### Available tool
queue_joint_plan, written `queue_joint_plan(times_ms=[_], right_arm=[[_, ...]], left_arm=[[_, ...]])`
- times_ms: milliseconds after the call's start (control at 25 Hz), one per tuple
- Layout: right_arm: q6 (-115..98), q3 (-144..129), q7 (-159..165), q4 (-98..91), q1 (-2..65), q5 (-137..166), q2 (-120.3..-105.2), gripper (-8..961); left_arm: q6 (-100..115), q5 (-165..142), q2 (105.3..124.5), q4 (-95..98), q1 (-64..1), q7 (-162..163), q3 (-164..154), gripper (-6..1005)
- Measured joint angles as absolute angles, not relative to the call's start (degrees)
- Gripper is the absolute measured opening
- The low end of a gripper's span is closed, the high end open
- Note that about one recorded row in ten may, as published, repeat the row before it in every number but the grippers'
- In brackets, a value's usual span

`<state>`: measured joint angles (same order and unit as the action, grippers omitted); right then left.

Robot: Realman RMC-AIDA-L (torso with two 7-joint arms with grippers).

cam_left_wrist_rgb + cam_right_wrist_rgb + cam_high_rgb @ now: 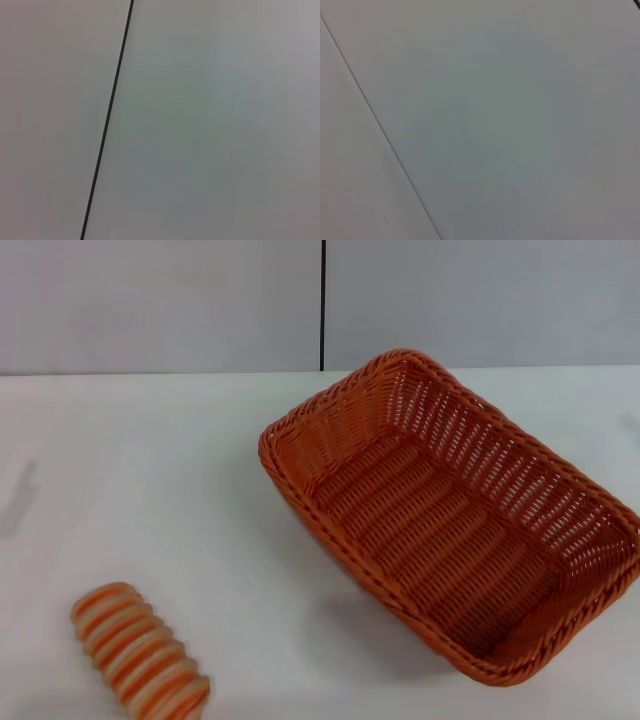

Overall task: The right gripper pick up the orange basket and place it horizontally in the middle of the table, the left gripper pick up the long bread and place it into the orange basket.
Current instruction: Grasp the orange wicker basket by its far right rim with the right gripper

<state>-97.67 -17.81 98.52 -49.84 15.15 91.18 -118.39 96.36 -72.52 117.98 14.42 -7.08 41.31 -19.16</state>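
Observation:
In the head view the orange basket (450, 510) sits on the white table (180, 490), right of centre, turned diagonally with one short end toward the back and the other toward the front right. It is empty. The long bread (140, 648), striped orange and cream, lies on the table at the front left, well apart from the basket. Neither gripper shows in any view. Both wrist views hold only a plain grey wall panel with a thin dark seam.
A grey wall with a vertical dark seam (323, 305) stands behind the table's back edge. Bare tabletop lies between the bread and the basket and across the back left.

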Motion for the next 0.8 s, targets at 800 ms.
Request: queue_joint_plan(times_ms=[800], right_arm=[[-97.37, -17.98, 100.10, -49.50, 16.57, 92.13, -117.67, 828]], left_arm=[[96.23, -72.32, 117.95, 14.93, -7.21, 41.30, -18.97, 725]])
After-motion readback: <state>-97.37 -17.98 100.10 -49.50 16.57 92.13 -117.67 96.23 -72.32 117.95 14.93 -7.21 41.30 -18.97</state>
